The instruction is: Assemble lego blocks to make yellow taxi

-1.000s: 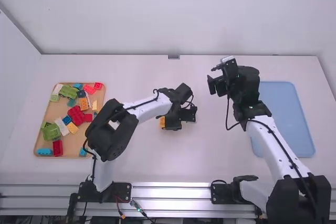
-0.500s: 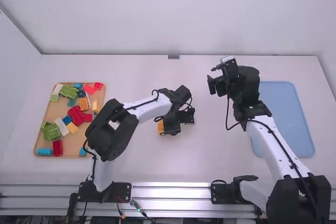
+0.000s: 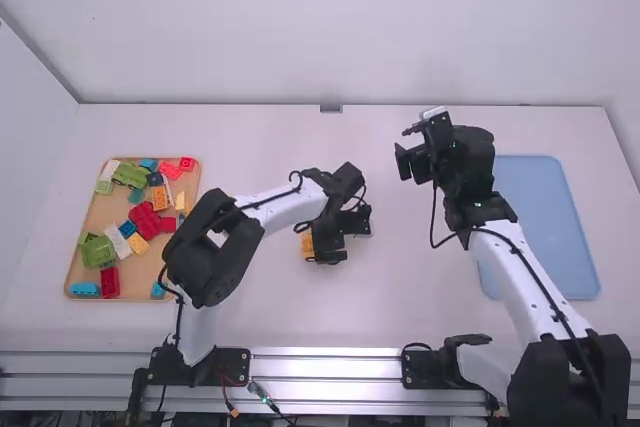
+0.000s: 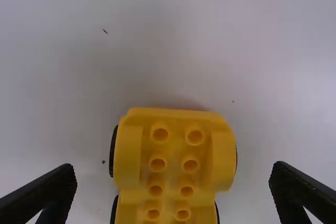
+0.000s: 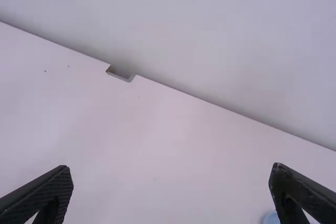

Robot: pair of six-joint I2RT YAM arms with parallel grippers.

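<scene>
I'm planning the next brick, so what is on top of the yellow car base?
Two rows of bare yellow studs top the yellow car base, with no brick on them. Dark wheels peek out beneath; its underside is hidden.

The car base [image 4: 175, 182] is yellow (black wheels [image 4: 112, 153]).

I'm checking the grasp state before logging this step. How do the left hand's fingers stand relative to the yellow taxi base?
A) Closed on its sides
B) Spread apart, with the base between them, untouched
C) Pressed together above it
B: the left hand's fingers are wide apart, with bare table showing between each and the yellow taxi base.
</scene>
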